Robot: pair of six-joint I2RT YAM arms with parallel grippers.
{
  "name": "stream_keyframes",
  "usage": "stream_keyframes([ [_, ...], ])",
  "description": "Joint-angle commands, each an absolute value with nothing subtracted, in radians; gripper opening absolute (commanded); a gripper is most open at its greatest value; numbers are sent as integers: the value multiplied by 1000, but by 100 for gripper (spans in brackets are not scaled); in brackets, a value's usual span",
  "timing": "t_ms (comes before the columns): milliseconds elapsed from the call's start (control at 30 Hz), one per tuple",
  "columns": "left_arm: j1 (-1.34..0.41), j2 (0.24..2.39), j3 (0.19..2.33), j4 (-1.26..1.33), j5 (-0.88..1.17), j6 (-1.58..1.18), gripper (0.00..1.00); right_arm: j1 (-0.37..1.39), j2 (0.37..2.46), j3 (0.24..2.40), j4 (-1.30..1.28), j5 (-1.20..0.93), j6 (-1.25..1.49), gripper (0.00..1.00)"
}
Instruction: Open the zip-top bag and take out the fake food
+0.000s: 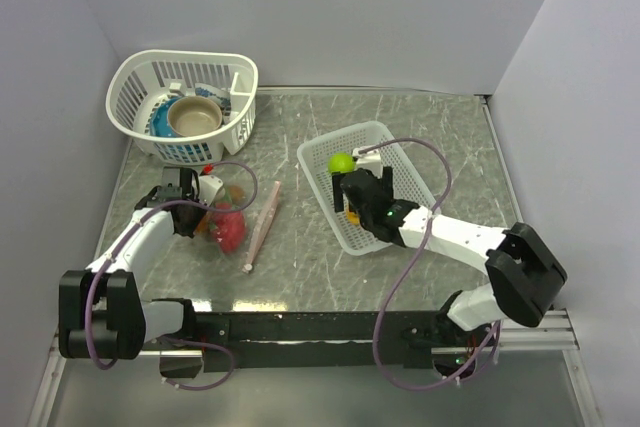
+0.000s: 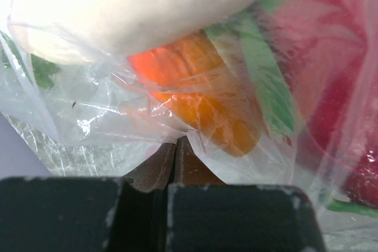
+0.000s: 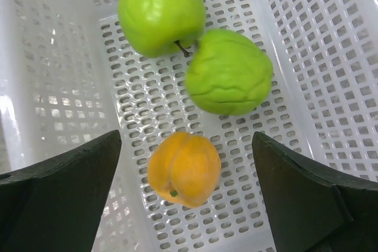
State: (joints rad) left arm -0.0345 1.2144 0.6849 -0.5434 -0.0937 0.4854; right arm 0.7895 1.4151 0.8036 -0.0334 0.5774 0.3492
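Left gripper (image 2: pixel 175 156) is clamped tight, jaws pressed together on a pinch of clear film. That's the zip-top bag (image 1: pixel 228 225), lying left of centre on the table (image 1: pixel 300 267), right against that arm's wrist. My read is that this is an anchor hold: the plastic is floppy, and pinning one corner stops it sliding or folding when the other arm reaches in. Through the film there's fake food left inside: an orange piece (image 2: pixel 201 104), a red piece (image 2: pixel 336 104) and a pale piece (image 2: pixel 136 4) crowding the top. Over on the other side, the right gripper (image 1: pixel 350 187) hangs inside the rectangular white basket (image 1: pixel 400 162), its fingers (image 3: pixel 65 199) spread wide and holding nothing. On the basket floor sit a green apple (image 3: pixel 160 10), a lumpy green fruit (image 3: pixel 229 72) touching it, and an orange fruit (image 3: pixel 184 169) directly under the gap. The basket looks like the collection spot. As for obstacles, the pink zip strip (image 1: pixel 264 219) runs along the bag's right side, between the right arm and the remaining pieces, and I can't tell how far the mouth gapes. A purple cable (image 1: pixel 245 177) loops over the bag's far end. Just behind is the round white basket (image 1: pixel 130 82) with a tan bowl (image 1: pixel 193 117) and blue plate (image 1: pixel 160 125). The rectangular basket's walls also need clearing on the way out.
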Motion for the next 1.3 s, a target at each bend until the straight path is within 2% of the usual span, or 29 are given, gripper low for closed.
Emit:
stream_keyframes([
  [0, -40, 1198, 715, -552, -64, 482, 1, 807, 1336, 873, -26, 583, 365, 100],
  [200, -40, 1221, 716, -540, -55, 474, 1, 1021, 1308, 853, 95, 591, 197, 98],
  [267, -40, 1226, 718, -538, -54, 472, 1, 1054, 1377, 873, 98, 563, 189, 88],
  [300, -40, 1230, 719, -537, -52, 471, 1, 1064, 1402, 877, 113, 534, 198, 76],
  [367, -40, 1235, 724, -531, -48, 468, 1, 1078, 1480, 877, 146, 457, 206, 62],
  [400, -41, 1244, 726, -523, -40, 466, 1, 1089, 1508, 880, 181, 439, 212, 48],
  [467, -43, 1258, 732, -514, -34, 457, 1, 1098, 1595, 903, 202, 399, 215, 41],
  [533, -51, 1288, 741, -502, -28, 448, 1, 1106, 1649, 934, 241, 377, 213, 40],
  [667, -71, 1331, 756, -482, -29, 439, 1, 1108, 1773, 1017, 265, 336, 192, 44],
  [1000, -98, 1407, 802, -466, -31, 431, 1, 1106, 1914, 1180, 282, 272, 166, 57],
  [1033, -101, 1410, 805, -466, -29, 428, 1, 1106, 1924, 1193, 284, 265, 166, 60],
  [1067, -104, 1414, 810, -469, -26, 426, 1, 1106, 1939, 1196, 290, 258, 166, 69],
  [1133, -115, 1427, 822, -474, -20, 417, 1, 1104, 1951, 1207, 298, 220, 167, 80],
  [1167, -123, 1431, 827, -477, -17, 414, 1, 1106, 1963, 1212, 304, 204, 170, 93],
  [1200, -127, 1434, 830, -477, -18, 410, 1, 1106, 1968, 1218, 308, 184, 175, 98],
  [1267, -139, 1437, 828, -474, -20, 407, 1, 1106, 1979, 1218, 339, 118, 187, 100],
])
